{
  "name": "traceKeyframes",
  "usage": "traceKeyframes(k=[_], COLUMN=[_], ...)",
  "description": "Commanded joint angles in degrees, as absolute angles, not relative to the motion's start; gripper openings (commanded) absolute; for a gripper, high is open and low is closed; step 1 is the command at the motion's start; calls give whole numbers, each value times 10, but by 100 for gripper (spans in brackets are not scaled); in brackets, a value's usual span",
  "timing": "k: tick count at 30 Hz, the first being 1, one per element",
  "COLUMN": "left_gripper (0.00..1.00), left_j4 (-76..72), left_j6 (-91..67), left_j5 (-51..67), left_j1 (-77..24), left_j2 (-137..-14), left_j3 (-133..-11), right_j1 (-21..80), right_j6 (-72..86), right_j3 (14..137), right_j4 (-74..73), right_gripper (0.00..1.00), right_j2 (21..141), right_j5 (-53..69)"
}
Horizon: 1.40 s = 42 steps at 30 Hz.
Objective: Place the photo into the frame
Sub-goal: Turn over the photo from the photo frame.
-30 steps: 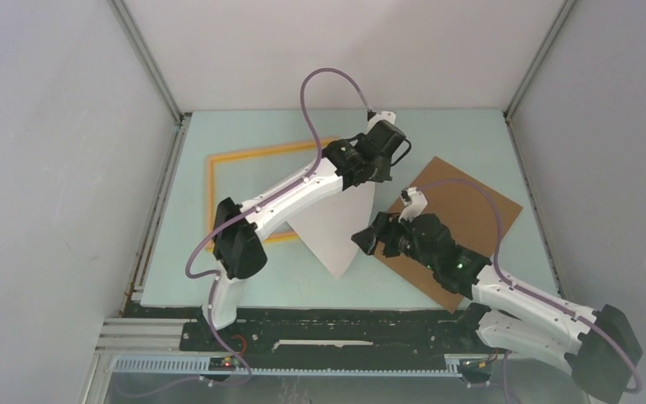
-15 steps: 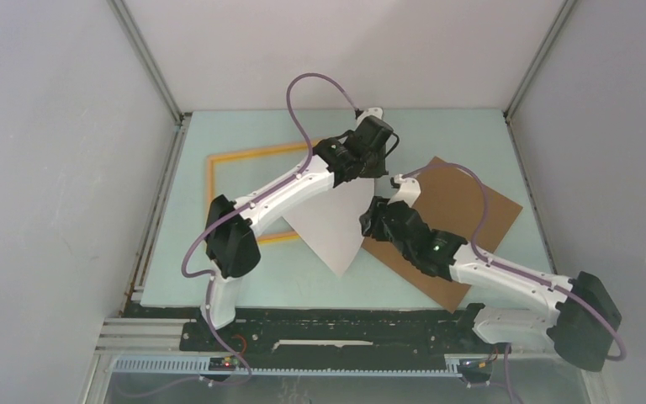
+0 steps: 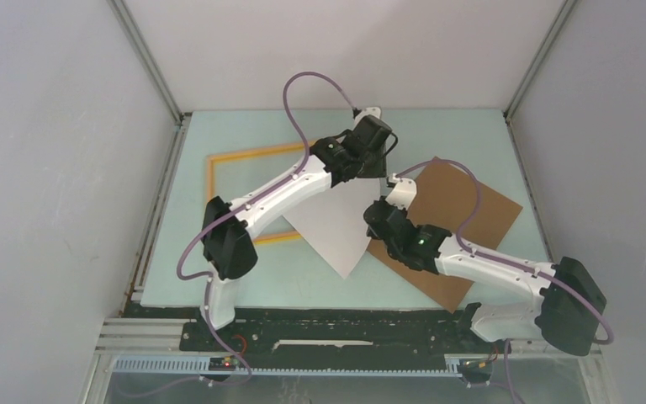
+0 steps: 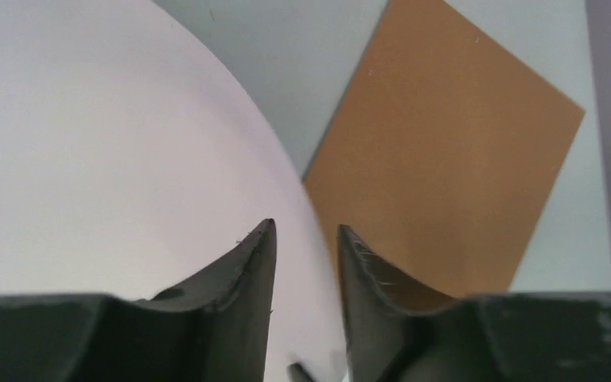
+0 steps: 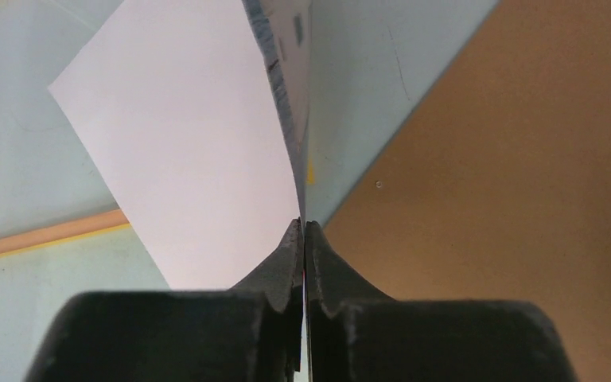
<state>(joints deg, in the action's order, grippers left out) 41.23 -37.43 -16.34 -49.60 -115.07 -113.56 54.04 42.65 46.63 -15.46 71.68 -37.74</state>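
Pinches the thin rectangular white-backed photo [image 3: 335,236] by its right edge in the tightly closed right claw [image 5: 303,228], forearm stretched low over the brown cardboard backing board [image 3: 471,202], and reaches the bent left arm across the yellow-rimmed rectangular frame [image 3: 210,194], left claw [image 4: 305,228] parted at the curled sheet's far corner.

Photo [image 3: 336,240] white-side up, curled; frame [image 3: 211,189] flat, seemingly beneath.

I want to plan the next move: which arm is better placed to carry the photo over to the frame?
Right, probably. The right gripper is shut on the photo, while the left gripper only straddles its edge with fingers apart. The frame lies to the left, so reach may be tight.
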Motion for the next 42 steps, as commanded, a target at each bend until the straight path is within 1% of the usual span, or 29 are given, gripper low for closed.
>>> traceKeyframes(k=[1,3,4,5,6,9,15,19,24,28,33,37,42], left_gripper=[55,77,86,93,99,100,100,100,100,100,100,100,100], left_j4=[407,402,399,396,391,399,475,486,481,483,478,462,451], left_j6=[-334,-310,-298,-286,-272,-232,-174,-162,-153,-154,-165,-174,-167], left_j5=[-175,-189,-198,-208,-216,-230,-328,-378,-399,-410,-394,-374,-371], left_j1=[-491,-488,-486,-484,-481,-466,-441,-433,-429,-426,-426,-426,-426], left_j2=[-1054,-1011,-984,-959,-931,-857,-754,-675,-605,-584,-573,-568,-571], left_j3=[-1119,-1086,-1066,-1048,-1029,-990,-963,-921,-861,-832,-810,-784,-773], right_j1=[526,513,500,480,454,371,235,161,133,118,132,154,176], right_j6=[401,361,352,345,343,340,321,301,218,179,165,110,52], right_j3=[478,460,448,436,427,407,419,474,604,714,833,950,1077], right_j4=[-123,-90,-77,-63,-55,-39,-29,-53,-125,-158,-164,-224,-298], right_gripper=[0,0,0,0,0,0,0,0,0,0,0,0,0], right_j2=[693,667,654,643,632,618,648,726,859,940,1047,1144,1225], right_j5=[-375,-333,-304,-245,-193,-57,176,292,409,441,465,501,531])
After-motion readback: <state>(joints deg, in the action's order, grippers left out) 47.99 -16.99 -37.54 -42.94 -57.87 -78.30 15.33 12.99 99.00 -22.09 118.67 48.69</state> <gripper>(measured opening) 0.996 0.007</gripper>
